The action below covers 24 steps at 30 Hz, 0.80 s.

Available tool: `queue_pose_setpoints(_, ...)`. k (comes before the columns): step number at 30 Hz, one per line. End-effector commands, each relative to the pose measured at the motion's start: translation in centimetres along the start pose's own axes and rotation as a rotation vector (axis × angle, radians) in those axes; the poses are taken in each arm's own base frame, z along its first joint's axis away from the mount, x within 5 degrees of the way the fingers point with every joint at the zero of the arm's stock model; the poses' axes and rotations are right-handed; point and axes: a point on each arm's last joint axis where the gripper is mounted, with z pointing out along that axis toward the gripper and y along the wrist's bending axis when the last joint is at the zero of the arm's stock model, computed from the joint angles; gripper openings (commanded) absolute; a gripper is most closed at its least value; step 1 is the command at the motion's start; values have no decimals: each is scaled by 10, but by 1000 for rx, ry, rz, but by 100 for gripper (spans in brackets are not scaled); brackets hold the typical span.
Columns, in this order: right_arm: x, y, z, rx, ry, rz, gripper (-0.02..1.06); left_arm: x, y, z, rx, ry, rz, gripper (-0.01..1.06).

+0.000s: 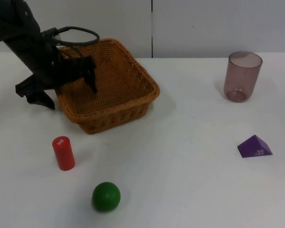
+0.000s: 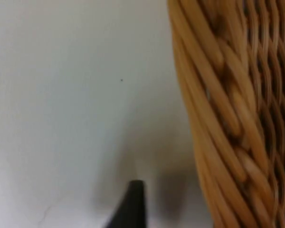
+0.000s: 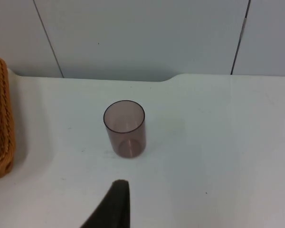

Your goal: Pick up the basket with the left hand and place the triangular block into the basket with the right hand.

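The basket's (image 1: 133, 83) left rim is straddled by the spread left gripper (image 1: 69, 90) (one finger inside, one outside).

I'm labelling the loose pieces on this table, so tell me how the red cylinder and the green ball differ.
The red cylinder is red with a flat top, while the green ball is green and round all over. The cylinder stands upright and looks taller than the ball. The cylinder is closer to the basket, where the left gripper straddles the rim; the ball lies nearer the camera. Both rest untouched on the white table.
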Motion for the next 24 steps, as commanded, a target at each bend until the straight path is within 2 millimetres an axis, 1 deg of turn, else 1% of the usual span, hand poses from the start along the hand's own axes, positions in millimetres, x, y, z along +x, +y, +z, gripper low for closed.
queue_pose_setpoints(1,-3,0,-2,2,-9,-12,105,-1,-2,-1,6,-1,-9,65)
queue_pose_setpoints(2,-3,0,-2,2,-9,-12,105,-1,-2,-1,6,-1,-9,65)
queue_pose_setpoints(6,-3,0,-2,2,-9,-12,105,-1,-2,-1,5,-1,-7,10)
queue_pose_setpoints(7,-3,0,-2,2,-9,-12,105,-1,-2,-1,4,-2,-5,0)
queue_pose_setpoints(13,-3,0,-2,2,-9,-12,105,2,-1,-1,-5,36,-2,0)
queue_pose_setpoints(17,-3,0,-2,2,-9,-12,105,10,-1,-7,-15,130,43,0)
queue_pose_setpoints(18,-3,0,-2,2,-9,-12,105,10,-1,-7,-15,130,43,0)
queue_pose_setpoints(20,-3,0,-2,2,-9,-12,105,11,-4,-14,-7,155,74,0)
queue_pose_setpoints(23,-3,0,-2,2,-9,-12,105,7,-11,-34,17,147,82,0)
queue_pose_setpoints(24,-3,0,-2,2,-9,-12,105,7,-11,-34,17,147,82,0)
